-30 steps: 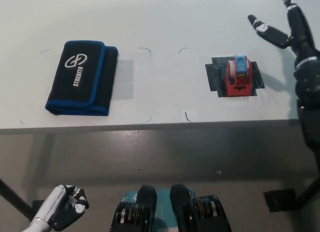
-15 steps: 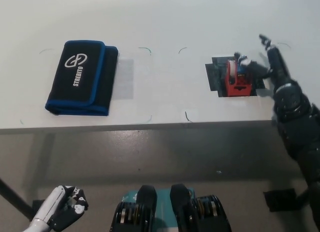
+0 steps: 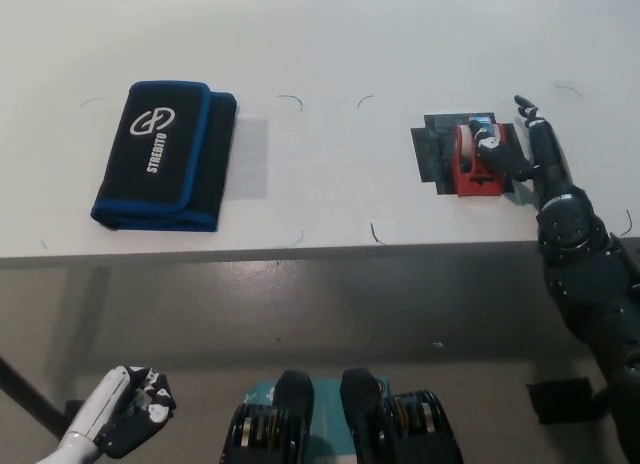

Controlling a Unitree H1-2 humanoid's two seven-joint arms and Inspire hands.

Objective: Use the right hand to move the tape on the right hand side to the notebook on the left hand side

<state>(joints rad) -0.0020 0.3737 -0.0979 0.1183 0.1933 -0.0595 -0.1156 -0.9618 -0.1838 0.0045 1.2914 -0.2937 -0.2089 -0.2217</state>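
Red tape dispenser is seen on a dark patch at the table's right, touched by the black right hand; a grip cannot be told. Black-and-blue notebook lies far left. White left hand rests curled low.

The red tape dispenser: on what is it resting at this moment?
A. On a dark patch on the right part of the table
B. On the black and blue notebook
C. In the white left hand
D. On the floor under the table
A: the red tape dispenser sits on the dark patch, far from the notebook, with the right hand at it.
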